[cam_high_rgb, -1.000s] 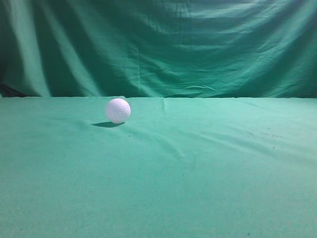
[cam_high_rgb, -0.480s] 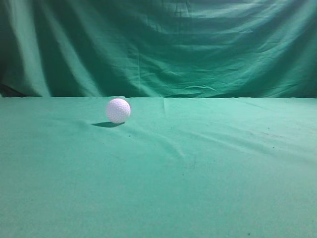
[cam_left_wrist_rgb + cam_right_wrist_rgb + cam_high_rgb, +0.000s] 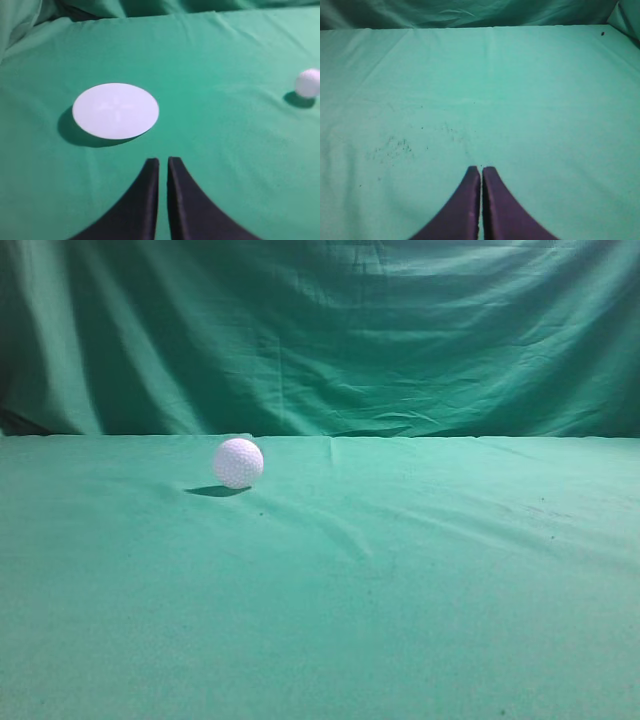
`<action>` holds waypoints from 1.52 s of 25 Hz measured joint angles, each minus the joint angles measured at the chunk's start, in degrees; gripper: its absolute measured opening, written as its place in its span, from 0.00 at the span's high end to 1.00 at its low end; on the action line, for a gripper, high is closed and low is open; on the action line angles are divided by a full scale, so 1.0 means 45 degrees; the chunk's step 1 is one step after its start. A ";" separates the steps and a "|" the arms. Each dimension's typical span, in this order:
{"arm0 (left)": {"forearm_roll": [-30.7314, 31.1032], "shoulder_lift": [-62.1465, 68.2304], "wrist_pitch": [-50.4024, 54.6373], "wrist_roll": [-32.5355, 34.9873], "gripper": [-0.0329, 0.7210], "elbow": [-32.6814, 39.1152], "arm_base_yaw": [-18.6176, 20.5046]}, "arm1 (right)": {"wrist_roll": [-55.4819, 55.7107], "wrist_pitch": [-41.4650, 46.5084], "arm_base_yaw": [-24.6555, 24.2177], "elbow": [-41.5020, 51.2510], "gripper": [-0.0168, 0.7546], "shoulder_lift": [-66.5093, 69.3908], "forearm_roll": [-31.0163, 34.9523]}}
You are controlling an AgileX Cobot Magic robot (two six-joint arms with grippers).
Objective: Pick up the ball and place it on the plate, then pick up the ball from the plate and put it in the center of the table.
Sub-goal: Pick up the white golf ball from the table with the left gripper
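1. One ball [image 3: 238, 463], white and dimpled, sits on my counter [image 3: 400, 620], near its far edge and left of the middle in the exterior view; nothing touches it.
2. From my left wrist camera the ball [image 3: 308, 82] lies well to the right of the plate [image 3: 115, 110], a white round disc lying flat on the cloth.
3. My left tool [image 3: 163, 162] hangs just on the near side of the plate, fingers almost together with a thin slit between, gripping nothing.
4. My right tool [image 3: 480, 170] is closed too, empty, over bare cloth with dark specks [image 3: 395, 146].
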 joint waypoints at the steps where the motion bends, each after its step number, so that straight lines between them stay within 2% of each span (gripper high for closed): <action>1: -0.0360 0.0000 -0.0253 -0.0066 0.96 0.0000 0.0000 | 0.0000 0.0000 0.0000 0.0000 0.98 0.0000 0.0000; 6: -0.0777 0.0000 -0.1764 -0.0074 0.96 0.0000 0.0000 | 0.0000 0.0000 0.0000 0.0000 0.98 0.0000 0.0000; 15: -0.1068 0.0000 -0.2196 -0.0074 0.96 0.0000 0.0000 | 0.0000 0.0000 0.0000 0.0000 0.98 0.0000 0.0000; 21: -0.1576 0.0000 -0.4602 -0.0264 0.96 0.0000 0.0000 | 0.0000 0.0000 0.0000 0.0000 0.98 0.0000 0.0000; 26: -0.1737 0.0000 -0.2985 -0.0394 0.96 -0.0532 0.0000 | 0.0000 0.0000 0.0000 0.0000 0.98 0.0000 0.0000; 30: -0.2736 0.0855 -0.1765 -0.0394 0.96 -0.1788 -0.0058 | 0.0000 0.0000 0.0000 0.0000 0.98 0.0000 0.0000; 33: -0.2887 0.2057 -0.0850 -0.0394 0.96 -0.2833 -0.0309 | 0.0000 0.0000 0.0000 0.0000 0.98 0.0000 0.0000; 38: -0.3044 0.3524 -0.1406 -0.0394 0.96 -0.3564 -0.0486 | 0.0000 0.0000 0.0000 0.0000 0.98 0.0000 0.0000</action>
